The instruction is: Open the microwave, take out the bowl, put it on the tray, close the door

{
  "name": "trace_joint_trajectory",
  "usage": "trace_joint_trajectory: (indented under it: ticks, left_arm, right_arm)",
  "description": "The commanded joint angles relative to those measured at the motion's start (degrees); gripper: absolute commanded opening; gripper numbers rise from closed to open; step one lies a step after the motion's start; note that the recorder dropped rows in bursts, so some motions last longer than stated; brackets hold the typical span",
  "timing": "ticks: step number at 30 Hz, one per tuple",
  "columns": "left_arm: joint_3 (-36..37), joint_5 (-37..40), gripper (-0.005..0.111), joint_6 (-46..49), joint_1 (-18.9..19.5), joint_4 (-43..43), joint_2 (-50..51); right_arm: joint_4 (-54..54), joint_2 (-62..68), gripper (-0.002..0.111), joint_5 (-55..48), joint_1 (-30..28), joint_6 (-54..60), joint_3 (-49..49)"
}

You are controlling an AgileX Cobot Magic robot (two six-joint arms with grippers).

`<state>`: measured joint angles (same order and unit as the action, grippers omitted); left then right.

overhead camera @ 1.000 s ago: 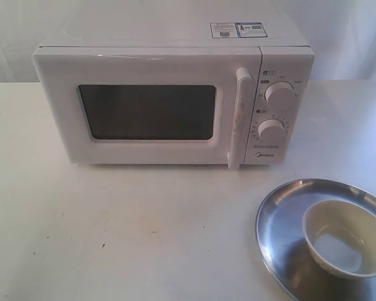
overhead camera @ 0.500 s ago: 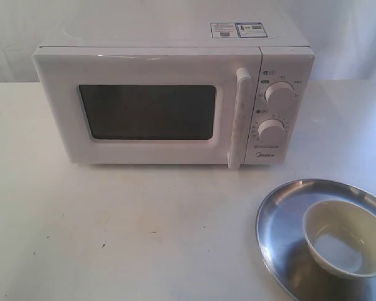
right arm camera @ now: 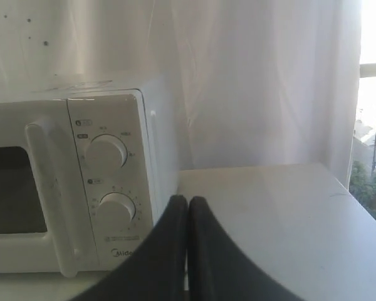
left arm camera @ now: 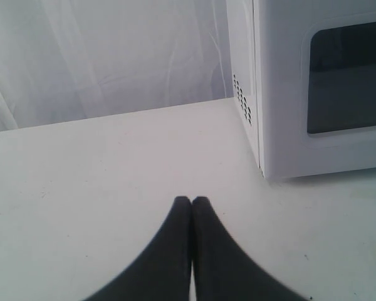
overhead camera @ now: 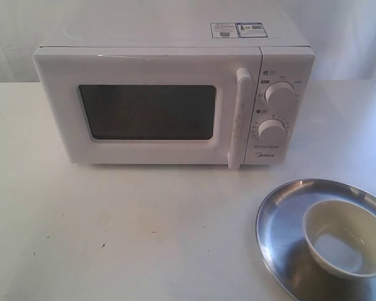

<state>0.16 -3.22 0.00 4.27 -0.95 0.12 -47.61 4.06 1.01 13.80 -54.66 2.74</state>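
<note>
White table (overhead camera: 144, 232) w/ white curtain (overhead camera: 338, 37) behind; window (right arm camera: 373, 125) beside curtain.

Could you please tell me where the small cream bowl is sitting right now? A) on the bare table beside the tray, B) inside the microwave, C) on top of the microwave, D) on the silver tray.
D: the exterior view shows the bowl resting upright on the tray, on the table in front of the microwave, whose door is shut.
</note>
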Motion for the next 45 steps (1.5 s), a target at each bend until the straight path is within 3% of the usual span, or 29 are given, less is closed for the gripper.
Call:
trace_joint_trajectory:
  ticks: [1,5,10,45]
  left_arm:
    - [-0.16,-0.30,0.000,0.00,-0.07,0.45,-0.12]
    - [-0.16,-0.30,0.000,0.00,-0.07,0.45,-0.12]
    - [-0.16,-0.30,0.000,0.00,-0.07,0.45,-0.12]
    - [-0.16,-0.30,0.000,0.00,-0.07,0.45,-0.12]
  right_arm:
    - [40.85,-0.24,0.000,3.64,-0.21,38.60,-0.50]
    - [49.63,-0.24,0.000,6.48,-0.21,48.60,-2.74]
    - [49.52,-0.24,0.000,5.13,-0.21,51.93,-2.74]
    - [49.72,-0.24,0.000,2.51,-0.21,52.93,-2.74]
